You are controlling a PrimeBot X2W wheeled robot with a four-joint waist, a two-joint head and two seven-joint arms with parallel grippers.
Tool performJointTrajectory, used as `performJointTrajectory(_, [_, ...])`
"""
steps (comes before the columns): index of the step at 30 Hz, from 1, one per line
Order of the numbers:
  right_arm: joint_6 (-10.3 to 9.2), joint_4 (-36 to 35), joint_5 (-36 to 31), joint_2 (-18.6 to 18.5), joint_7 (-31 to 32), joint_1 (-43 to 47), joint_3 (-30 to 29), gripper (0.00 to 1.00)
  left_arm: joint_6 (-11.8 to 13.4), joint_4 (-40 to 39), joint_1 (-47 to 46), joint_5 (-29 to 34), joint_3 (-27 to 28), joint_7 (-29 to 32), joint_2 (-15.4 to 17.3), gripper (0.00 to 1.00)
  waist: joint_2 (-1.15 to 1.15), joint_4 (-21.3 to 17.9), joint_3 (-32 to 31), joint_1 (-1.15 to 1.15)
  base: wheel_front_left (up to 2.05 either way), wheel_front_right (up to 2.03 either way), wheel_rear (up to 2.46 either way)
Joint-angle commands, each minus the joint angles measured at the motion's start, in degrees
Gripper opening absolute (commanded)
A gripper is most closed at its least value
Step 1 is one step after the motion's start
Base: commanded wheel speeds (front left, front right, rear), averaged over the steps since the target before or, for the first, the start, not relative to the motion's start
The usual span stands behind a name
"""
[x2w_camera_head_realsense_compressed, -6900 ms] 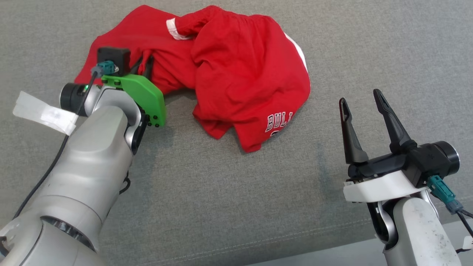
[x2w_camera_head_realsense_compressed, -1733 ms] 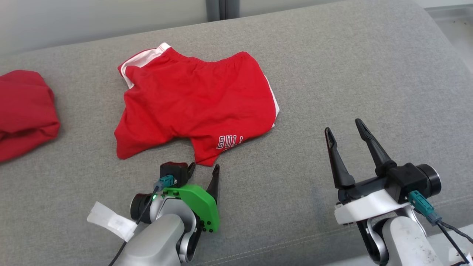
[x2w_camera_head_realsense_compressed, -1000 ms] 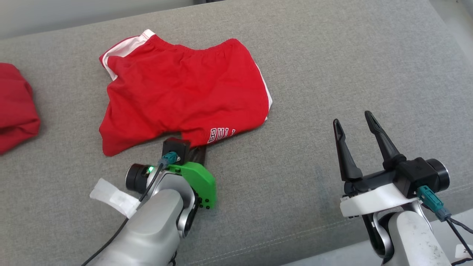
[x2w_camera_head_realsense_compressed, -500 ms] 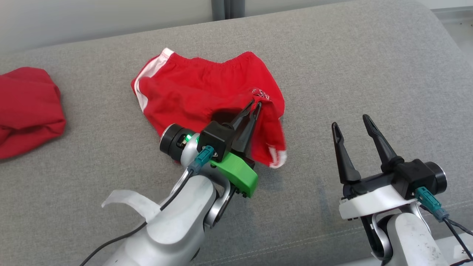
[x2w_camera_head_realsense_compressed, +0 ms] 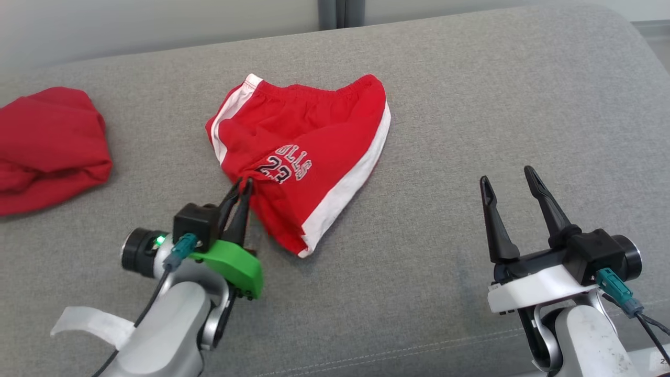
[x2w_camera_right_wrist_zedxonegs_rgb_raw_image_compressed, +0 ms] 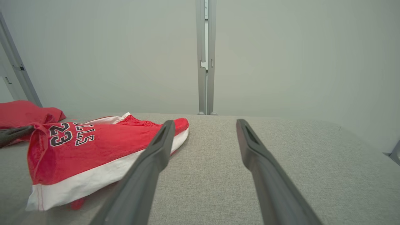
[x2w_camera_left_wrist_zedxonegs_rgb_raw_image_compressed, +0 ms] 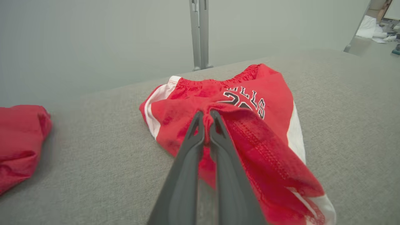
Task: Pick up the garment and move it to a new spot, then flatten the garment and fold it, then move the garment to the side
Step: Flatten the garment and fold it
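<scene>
1. Upholstery of coarse grey weave is stretching across the scene as a broad padded surface, with a rounded far edge and a stitched seam running along the near side.
2. Red shorts of soft jersey are lying near its middle, doubled over into a rough triangle. A gathered elastic waistband is running along the far edge and a white stripe down the right side. Black-and-white "23" lettering is facing up. The near-left edge is bunching into a puckered point.
3. A second red cloth is sitting crumpled in a rounded heap, well apart at the far left.
4. The right gripper is hovering over bare upholstery to the right of the shorts. Its two long, tapered dark fingers are standing wide apart with nothing between them.
5. The left gripper, riding on a glossy green plastic bracket, is pinching that puckered point. Its fingers are pressing almost together on the cloth.
</scene>
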Motion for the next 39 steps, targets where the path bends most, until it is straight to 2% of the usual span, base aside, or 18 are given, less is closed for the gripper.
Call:
performJointTrajectory(1, [0.00, 0.04, -0.22, -0.20, -0.25, 0.28, 0.11, 1.00, 0.21, 0.48, 1.13, -0.47, 0.65, 0.06, 0.84, 0.00, 0.00, 0.73, 0.20, 0.00, 0.00, 0.00, 0.00])
performJointTrajectory(7, [0.00, 0.71, -0.56, -0.20, -0.25, -0.62, 0.97, 1.00, -2.35, 7.26, 0.37, -1.94, 1.62, 0.14, 3.13, 0.00, 0.00, 1.92, 0.51, 0.00, 0.00, 0.00, 0.00])
performJointTrajectory(14, [0.00, 1.43, -1.18, -0.21, -0.25, -1.70, 2.04, 1.00, -5.37, 16.21, -4.34, -0.21, 1.47, -0.08, 3.36, 0.00, 0.00, 1.97, 1.41, 0.00, 0.00, 0.00, 0.00])
performJointTrajectory(19, [0.00, 2.27, -1.36, -0.21, -0.25, -1.97, 2.63, 1.00, -6.10, 18.80, -5.89, 0.99, 3.72, -0.05, 3.02, 0.00, 0.00, 1.55, 1.75, 0.00, 0.00, 0.00, 0.00])
performJointTrajectory(20, [0.00, 2.48, -1.44, -0.21, -0.25, -2.10, 2.67, 1.00, -6.15, 18.77, -5.74, 1.06, 4.51, -0.05, 2.71, 0.34, 0.00, 1.54, 1.75, 0.00, 0.00, 0.00, 0.00])
performJointTrajectory(21, [0.00, 2.78, -1.49, -0.21, -0.25, -2.18, 2.72, 1.00, -6.15, 18.63, -5.25, 1.03, 5.36, -0.06, 2.34, 0.82, 0.00, 1.62, 1.71, 0.00, 0.00, 0.00, 0.00])
performJointTrajectory(22, [0.00, 3.14, -1.60, -0.21, -0.25, -2.24, 2.69, 1.00, -6.14, 18.60, -4.64, 1.02, 6.02, -0.05, 2.07, 1.00, 0.00, 1.80, 1.63, 0.00, 0.00, 0.00, 0.00])
performJointTrajectory(32, [0.00, 9.06, -4.04, -0.22, -0.25, -6.61, 1.86, 1.00, -5.98, 13.63, 1.35, 2.52, 12.62, -0.02, 1.11, 1.00, 0.00, 6.02, 0.37, 0.00, 0.00, 0.00, 0.00])
performJointTrajectory(39, [0.00, 23.44, -2.57, -2.16, 4.85, -18.68, 1.29, 1.00, -5.73, 0.81, 8.85, 5.80, 16.65, -0.01, -2.43, 1.00, 0.00, 11.71, 0.30, 0.00, 0.00, 0.00, 0.00])
